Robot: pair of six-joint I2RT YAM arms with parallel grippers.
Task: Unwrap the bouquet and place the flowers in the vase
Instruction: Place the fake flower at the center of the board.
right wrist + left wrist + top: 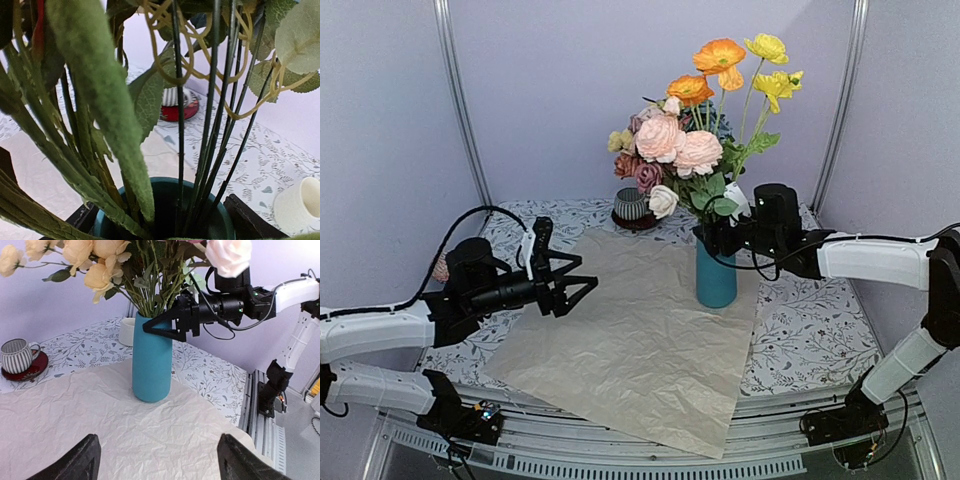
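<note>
**Flowers upright in the vase, right arm at the rim**

The flowers (680, 150) are standing in the teal vase (716, 280), stems down in its mouth, with pink, cream, orange and yellow heads fanned out well above it. The vase is upright on the far right part of the crinkled paper (630, 340). That sheet lies opened out flat across the leaf-print tablecloth (810, 330).

The right gripper (708, 238) is level with the top of the vase. Its wrist camera shows one dark finger on each side of the rim, set wide and close against it. Whether they actually press the vase cannot be told. A yellowish cord (235, 112) loops among the green stems just above the opening.

Over on the left, the left gripper (582, 275) hovers above the paper, well apart from the vase. Its fingers are spread wide with nothing between them.

At the back of the table a striped cup (15, 355) sits on a red saucer (22, 371). A cream mug (127, 331) stands just behind the vase.
</note>
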